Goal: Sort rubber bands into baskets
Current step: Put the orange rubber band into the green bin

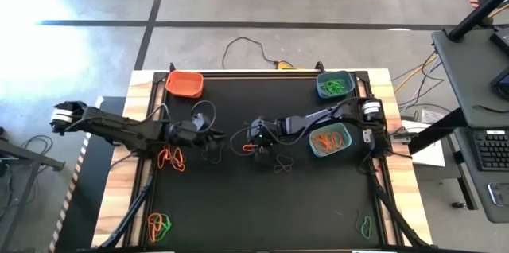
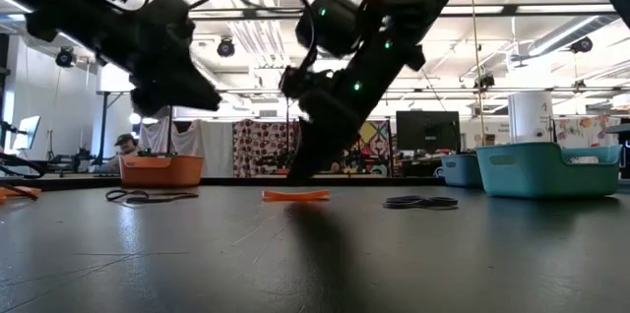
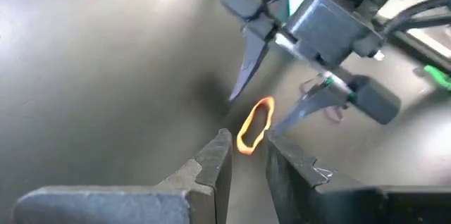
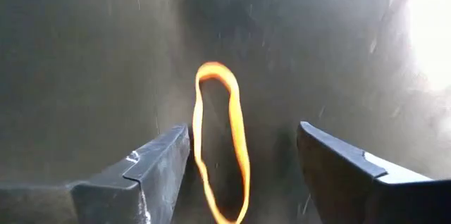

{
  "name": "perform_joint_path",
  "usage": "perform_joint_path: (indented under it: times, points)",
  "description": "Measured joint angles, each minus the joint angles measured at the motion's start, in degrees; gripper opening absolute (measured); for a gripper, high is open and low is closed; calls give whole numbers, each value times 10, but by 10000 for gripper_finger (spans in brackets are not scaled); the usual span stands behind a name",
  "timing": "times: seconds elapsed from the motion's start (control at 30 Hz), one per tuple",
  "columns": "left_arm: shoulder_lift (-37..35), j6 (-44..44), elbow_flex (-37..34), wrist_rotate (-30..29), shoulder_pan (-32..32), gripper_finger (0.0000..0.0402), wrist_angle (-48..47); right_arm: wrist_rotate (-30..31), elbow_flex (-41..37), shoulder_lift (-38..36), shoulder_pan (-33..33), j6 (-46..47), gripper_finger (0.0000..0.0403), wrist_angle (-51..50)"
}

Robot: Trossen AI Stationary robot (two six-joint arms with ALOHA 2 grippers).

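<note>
High view tells me the sort is partly done: the teal basket [image 1: 333, 84] at the far right corner holds green bands, the blue basket [image 1: 330, 140] beside my right arm holds a tangle of orange ones, and the orange basket [image 1: 184, 84] at the far left looks empty as far as I can tell. Plenty is left on the surface [image 1: 238, 205]: an orange bunch [image 1: 172, 158] under my left arm, an orange and green cluster [image 1: 159, 223] at the near left corner, a green band [image 1: 365, 224] at the near right, and dark bands [image 1: 280, 163] near the middle. My right tool [image 1: 248, 146] sits low at mid-surface with its jaws spread wide on either side of a single orange band [image 4: 220, 139], which lies flat on the surface between them, not yet gripped. My left tool [image 1: 223, 137] waits just beside it, jaws narrow with a small gap and holding nothing I can see.
</note>
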Motion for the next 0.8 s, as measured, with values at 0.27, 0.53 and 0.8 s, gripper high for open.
perform_joint_path:
  times: [0.27,0.53,0.8]
  points:
    - [3,-8,1,0,0,67,-40,-51,-8,4,-6,-30,255,-43]
    - [-9,-22,8,-15,0,67,-43,-10,-9,38,-4,-74,175,-35]
    - [-90,-9,62,33,0,67,-256,8,-9,50,6,-64,44,-53]
